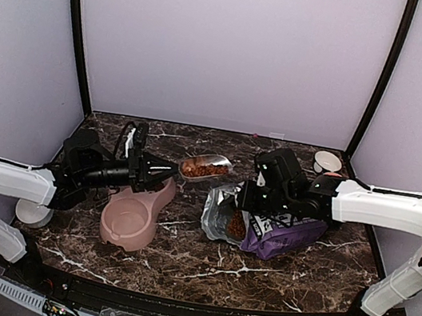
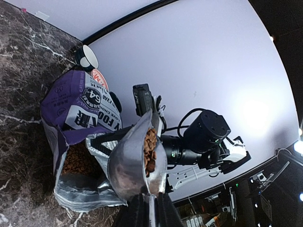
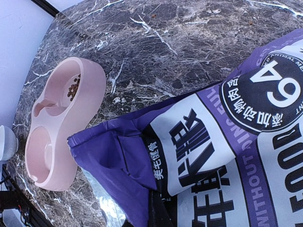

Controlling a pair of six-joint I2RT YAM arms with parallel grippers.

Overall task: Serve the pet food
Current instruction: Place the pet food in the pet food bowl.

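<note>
A clear plastic scoop (image 1: 208, 166) heaped with reddish-brown pet food (image 1: 202, 170) hangs above the table behind the pink double bowl (image 1: 131, 216). My left gripper (image 1: 162, 171) is shut on its handle. In the left wrist view the scoop (image 2: 128, 163) is tipped on its side, pet food (image 2: 150, 147) against its rim, my left gripper (image 2: 151, 202) clamping the handle. The purple-and-white bag (image 1: 279, 233) lies open toward the left, more kibble (image 1: 236, 225) inside. My right gripper (image 1: 246, 199) is shut on the bag's upper edge (image 3: 142, 161). A few pellets (image 3: 73, 87) lie in the bowl's far compartment.
A small white bowl (image 1: 327, 161) stands at the back right corner. Another white bowl (image 1: 33, 214) sits at the left edge under my left arm. The bag's silver lining (image 1: 219, 208) spreads between the bowl and the bag. Purple walls enclose the marble table (image 1: 201, 266).
</note>
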